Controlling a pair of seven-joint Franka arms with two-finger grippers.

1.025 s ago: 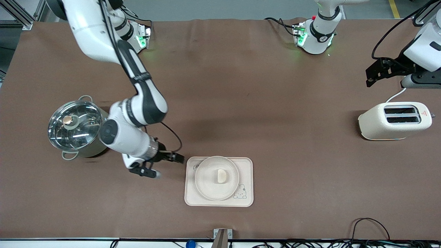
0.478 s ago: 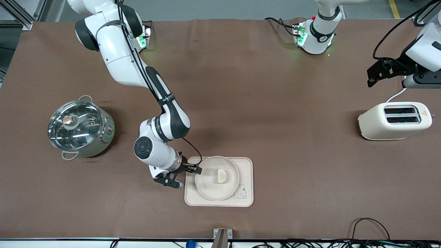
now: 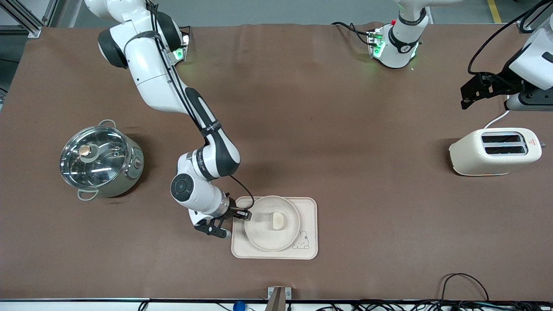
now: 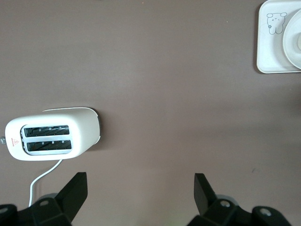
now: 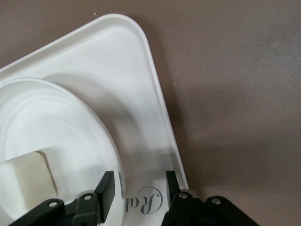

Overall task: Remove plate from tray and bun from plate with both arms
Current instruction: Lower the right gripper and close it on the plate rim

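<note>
Since a second ago the right arm has swung from beside the pot (image 3: pixel 100 160) over to the tray (image 3: pixel 309 207), and in the last half second it has only crept a little closer. Its right gripper (image 3: pixel 243 212) now hangs low over the tray's edge toward the right arm's end of the table, with its fingers (image 5: pixel 106 188) apart: one lies over the rim of the plate (image 3: pixel 259 237), the other at the tray's outer edge, and nothing is gripped between them. That plate sits on the tray with the bun (image 3: pixel 278 220) resting in its middle, as it did before. Over at the left arm's end of the table, the left gripper (image 4: pixel 140 190) waits in the air above bare tabletop near the toaster (image 3: pixel 495 150), its fingers spread wide and empty. Tray, pot and toaster lie where they did a second ago.
</note>
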